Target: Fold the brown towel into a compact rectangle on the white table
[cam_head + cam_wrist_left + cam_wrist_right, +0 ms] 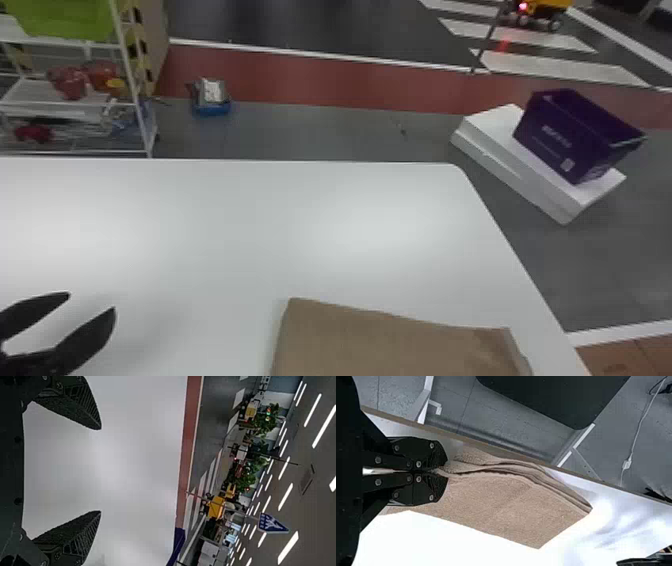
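On the table [225, 215], layered brown towel [506, 502]

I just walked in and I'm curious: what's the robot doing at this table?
The robot's black right gripper pinches an edge of the brown cloth towel, which lies folded in layers on the white table. Its black left gripper is open and empty, off to the towel's left. Folding seems under way.

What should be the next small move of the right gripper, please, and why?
Probably the right gripper should gently carry the pinched edge of the towel over the rest: it is shut on that edge, and the layers beside it gape instead of lying flat.
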